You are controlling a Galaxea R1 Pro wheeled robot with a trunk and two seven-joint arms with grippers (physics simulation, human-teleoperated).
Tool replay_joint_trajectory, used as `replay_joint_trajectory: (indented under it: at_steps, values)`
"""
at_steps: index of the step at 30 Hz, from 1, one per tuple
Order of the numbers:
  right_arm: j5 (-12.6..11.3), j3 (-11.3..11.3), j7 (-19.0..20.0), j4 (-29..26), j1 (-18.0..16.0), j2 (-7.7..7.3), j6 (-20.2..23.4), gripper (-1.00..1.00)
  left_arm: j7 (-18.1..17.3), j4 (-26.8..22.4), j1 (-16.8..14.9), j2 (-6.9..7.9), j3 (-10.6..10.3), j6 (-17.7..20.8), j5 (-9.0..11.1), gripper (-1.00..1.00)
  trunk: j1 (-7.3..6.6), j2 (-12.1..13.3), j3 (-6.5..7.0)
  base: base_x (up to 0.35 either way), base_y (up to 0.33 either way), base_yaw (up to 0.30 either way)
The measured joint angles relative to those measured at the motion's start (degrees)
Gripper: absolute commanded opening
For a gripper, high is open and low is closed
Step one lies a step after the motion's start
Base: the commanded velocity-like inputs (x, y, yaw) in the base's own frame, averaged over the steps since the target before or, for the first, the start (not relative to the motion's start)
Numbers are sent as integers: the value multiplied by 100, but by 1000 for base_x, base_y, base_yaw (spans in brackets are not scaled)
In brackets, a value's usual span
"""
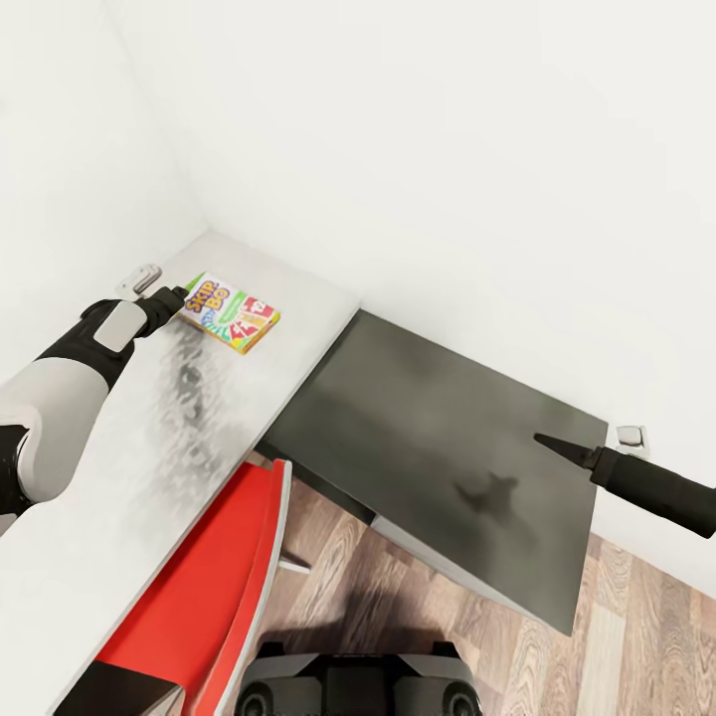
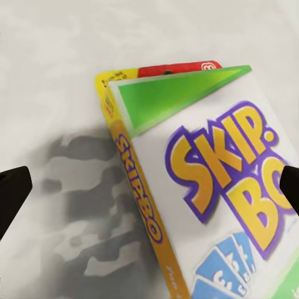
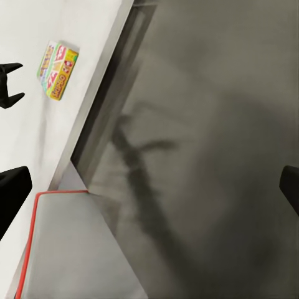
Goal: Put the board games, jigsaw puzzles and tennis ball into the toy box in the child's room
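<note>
Skip-Bo box (image 1: pixel 232 313) flat on light grey table (image 1: pixel 119 477), upper left of head frame, near the wall corner. Cover white with purple-outlined yellow lettering, green wedge at one corner, blue card drawings, orange-yellow spine, red and yellow end panel. Left gripper (image 1: pixel 182 295) at the box's left end, fingers spread wide; in left wrist frame black fingertips (image 2: pixel 12 196) sit at opposite edges, box (image 2: pixel 205 187) between and not clamped. Right gripper (image 1: pixel 559 447) at right of head frame over dark panel (image 1: pixel 438 438); fingers released, nothing held.
</note>
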Motion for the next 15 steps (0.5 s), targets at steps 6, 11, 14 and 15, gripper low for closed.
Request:
replay_joint_trajectory:
  at_steps: [6, 11, 14, 15]
  values:
    - [0, -3, 4, 0, 0, 0, 0, 100, 0, 0, 1, 3, 0, 0, -1, 100, 0, 0, -16, 0, 0, 0]
    - [0, -6, 7, 0, 0, 0, 0, 100, -1, 0, 1, 8, 0, 0, -1, 100, 0, 0, -21, 0, 0, 0]
    - [0, -9, 10, 0, 0, 0, 0, 100, -1, 0, 0, 6, 0, 0, -1, 100, 0, 0, -23, 0, 0, 0]
    - [0, -9, 11, 0, 0, 0, 0, 100, -1, -1, -4, 6, 0, 0, -1, 100, 0, 0, -23, 0, 0, 0]
